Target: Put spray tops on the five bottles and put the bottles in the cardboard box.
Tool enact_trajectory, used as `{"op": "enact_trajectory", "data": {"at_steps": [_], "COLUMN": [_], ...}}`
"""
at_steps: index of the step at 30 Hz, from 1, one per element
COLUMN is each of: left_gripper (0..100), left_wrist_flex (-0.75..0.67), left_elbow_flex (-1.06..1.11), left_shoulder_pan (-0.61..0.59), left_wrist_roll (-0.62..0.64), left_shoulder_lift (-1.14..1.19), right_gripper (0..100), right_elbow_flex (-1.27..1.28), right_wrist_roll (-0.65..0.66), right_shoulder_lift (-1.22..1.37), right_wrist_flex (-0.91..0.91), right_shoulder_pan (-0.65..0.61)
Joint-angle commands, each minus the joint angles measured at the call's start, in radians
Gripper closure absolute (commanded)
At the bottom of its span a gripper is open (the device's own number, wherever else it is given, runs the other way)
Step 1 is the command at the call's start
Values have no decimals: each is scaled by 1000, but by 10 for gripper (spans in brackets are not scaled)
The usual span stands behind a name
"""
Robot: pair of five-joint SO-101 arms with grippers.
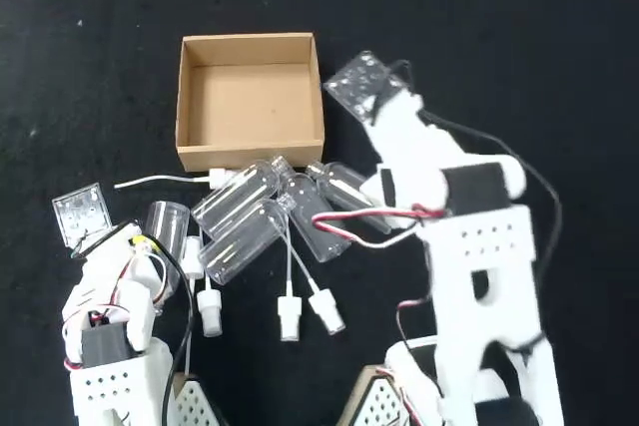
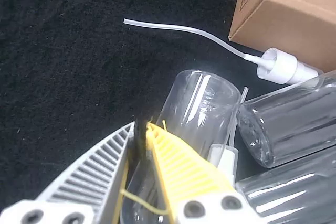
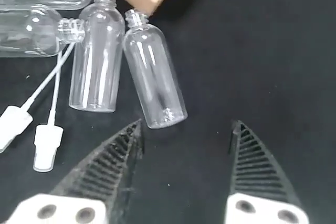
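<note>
Bottles (image 1: 240,221) are lying on the counter (image 1: 519,77) just beside the cardboard box (image 1: 250,97); light, slick and apt to roll, they are probably wanting a mid-body grip. Right end effector (image 3: 184,135) is gaping wide; left end effector (image 2: 139,145) is sitting closed.

The left arm's grey-and-yellow ribbed gripper (image 2: 139,128) sits low at the near left, pinched together. The right arm's black ribbed gripper (image 3: 186,125) gapes wide.
</note>
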Motion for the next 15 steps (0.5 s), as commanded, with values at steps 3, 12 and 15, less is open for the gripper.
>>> {"op": "enact_trajectory", "data": {"at_steps": [3, 12, 15], "left_gripper": [970, 970, 970], "left_wrist_flex": [3, 3, 3], "left_elbow_flex": [22, 22, 22], "left_shoulder_pan": [-4, -4, -4], "left_wrist_roll": [-3, -3, -3], "left_shoulder_lift": [-2, -2, -2], "right_gripper": [762, 762, 762], "right_elbow_flex": [-56, -56, -56], "right_wrist_roll": [-3, 2, 2], "right_shoulder_lift": [48, 171, 228], "right_wrist_flex": [-49, -58, -89], "right_shoulder_pan": [-52, -141, -152]}}
